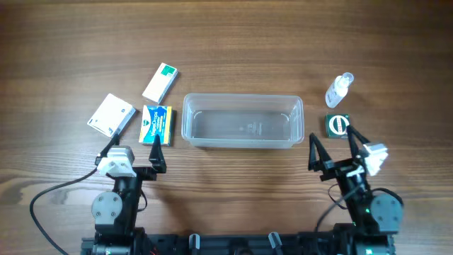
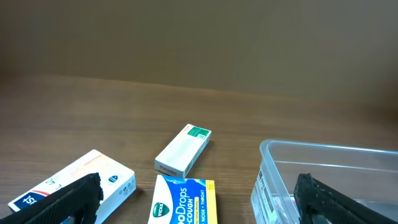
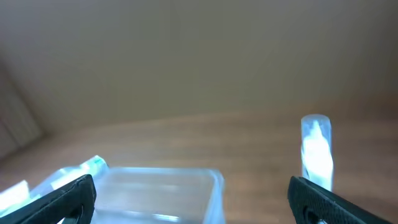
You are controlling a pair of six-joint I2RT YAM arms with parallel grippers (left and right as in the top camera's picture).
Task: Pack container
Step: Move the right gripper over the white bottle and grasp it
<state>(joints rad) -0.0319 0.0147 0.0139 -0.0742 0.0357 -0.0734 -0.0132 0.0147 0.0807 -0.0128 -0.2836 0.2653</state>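
Black jaws spread wide and holding nothing, the left gripper (image 1: 134, 156) and right gripper (image 1: 336, 150) hang just short of the clear plastic container (image 1: 212, 120), which sits empty, centred between them. Packing looks unstarted; the left's likely next move is down onto the Vicks cough-drops box (image 1: 156, 124) just ahead.

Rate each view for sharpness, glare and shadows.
Overhead: sharp and evenly lit, no hard shadows around the container. Left wrist: crisp up close, with legible print on the drops box; the background is dim. Right wrist: out of focus throughout, with the bottle washed out to a pale blur.
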